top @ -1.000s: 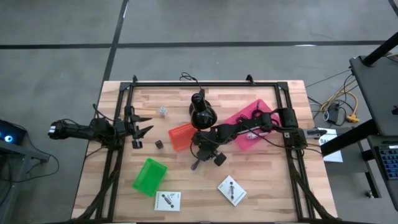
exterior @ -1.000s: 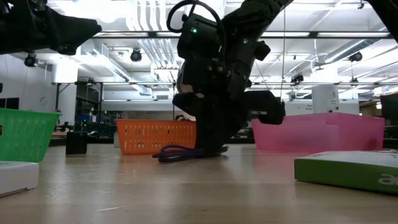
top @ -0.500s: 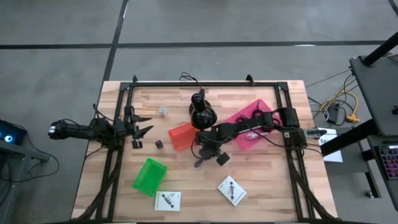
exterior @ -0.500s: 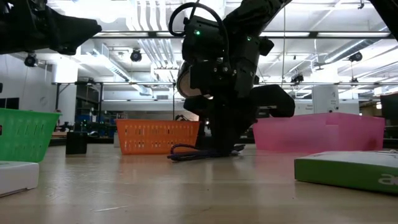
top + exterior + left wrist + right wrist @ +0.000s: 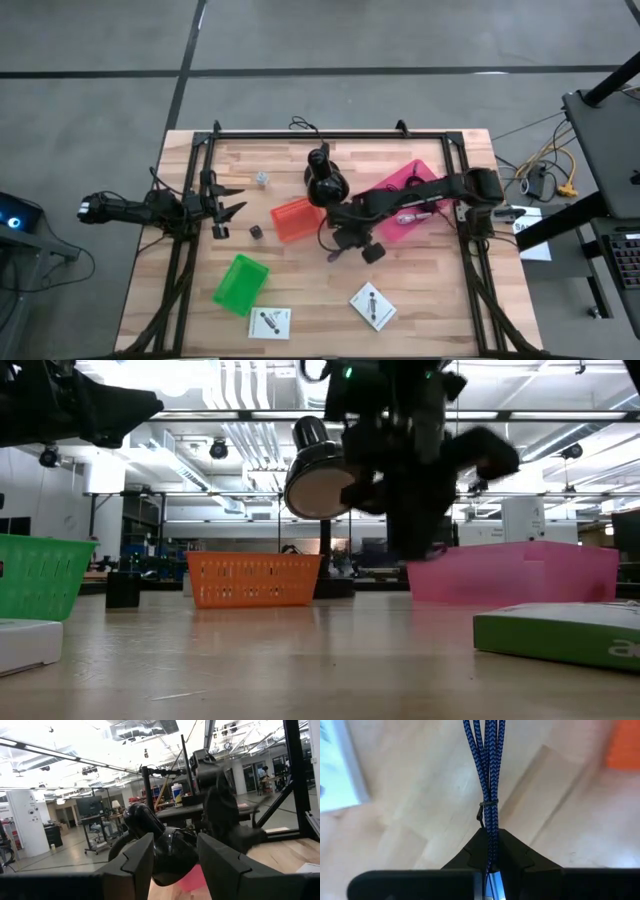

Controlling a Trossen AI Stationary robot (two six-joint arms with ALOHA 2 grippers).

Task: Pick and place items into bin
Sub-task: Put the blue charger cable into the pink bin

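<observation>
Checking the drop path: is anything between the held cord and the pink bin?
Nothing visible. The right end effector, shut on the braided purple-blue cord, hangs above bare wood beside the pink plastic bin; the black desk lamp stands aside.

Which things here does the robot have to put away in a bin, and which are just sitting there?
For the job:
- purple cord, clamped in the right gripper
- tiny dark cube
- small silvery bit
- two white boxes
- pink bin, orange bin, green bin

Just there:
- black desk lamp
- left gripper, waiting at the table's left edge
</observation>
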